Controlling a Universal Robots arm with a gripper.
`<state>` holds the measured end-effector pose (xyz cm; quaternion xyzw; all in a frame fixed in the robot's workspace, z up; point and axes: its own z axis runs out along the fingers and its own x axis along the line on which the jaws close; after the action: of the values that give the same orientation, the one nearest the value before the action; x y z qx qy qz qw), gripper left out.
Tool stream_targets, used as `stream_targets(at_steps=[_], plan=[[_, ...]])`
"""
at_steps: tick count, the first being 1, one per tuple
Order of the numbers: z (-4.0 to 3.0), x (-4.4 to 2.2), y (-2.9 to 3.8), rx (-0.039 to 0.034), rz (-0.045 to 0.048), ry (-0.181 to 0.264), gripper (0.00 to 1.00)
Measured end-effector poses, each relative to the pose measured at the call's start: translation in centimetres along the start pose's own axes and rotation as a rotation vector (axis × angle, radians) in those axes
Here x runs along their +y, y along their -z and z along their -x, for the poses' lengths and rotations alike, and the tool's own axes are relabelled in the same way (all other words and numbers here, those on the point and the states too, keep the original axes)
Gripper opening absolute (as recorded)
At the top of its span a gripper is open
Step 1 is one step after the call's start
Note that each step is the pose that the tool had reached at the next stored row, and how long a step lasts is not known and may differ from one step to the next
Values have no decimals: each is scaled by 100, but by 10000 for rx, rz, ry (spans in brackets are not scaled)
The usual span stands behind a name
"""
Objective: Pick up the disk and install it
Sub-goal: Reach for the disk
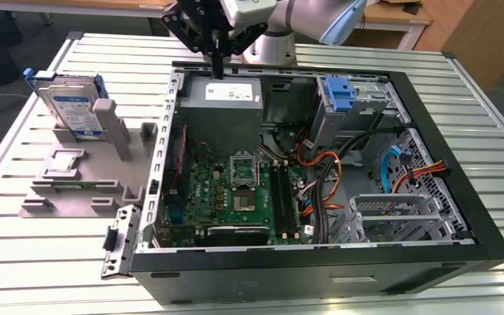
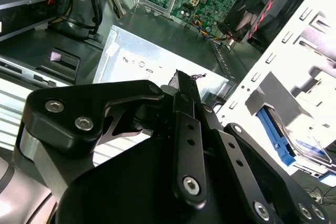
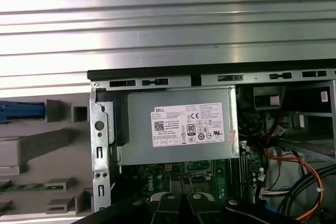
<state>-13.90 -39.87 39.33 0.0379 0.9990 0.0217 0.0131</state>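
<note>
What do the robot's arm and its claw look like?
The arm is built from rounded silver-grey tubes, with a pale blue cap at one joint. Its gripper is matt black, made of angular linked bars that narrow to slim flat fingers. In the second wrist view, shiny silver bolt heads stud the black links.

A flat silver-metal hard drive [image 1: 70,108] (blue-and-white label, blue plastic bracket) is seen propped upright on a grey plastic stand [image 1: 68,190].
</note>
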Motion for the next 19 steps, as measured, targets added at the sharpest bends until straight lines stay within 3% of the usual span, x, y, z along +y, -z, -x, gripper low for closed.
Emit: stream_targets(at_steps=[4,14,19], plan=[[-47,15,0,1,-1,1,10],[-86,54,-1,0,0,-1,10],[-168,49,1,0,0,-1,10]])
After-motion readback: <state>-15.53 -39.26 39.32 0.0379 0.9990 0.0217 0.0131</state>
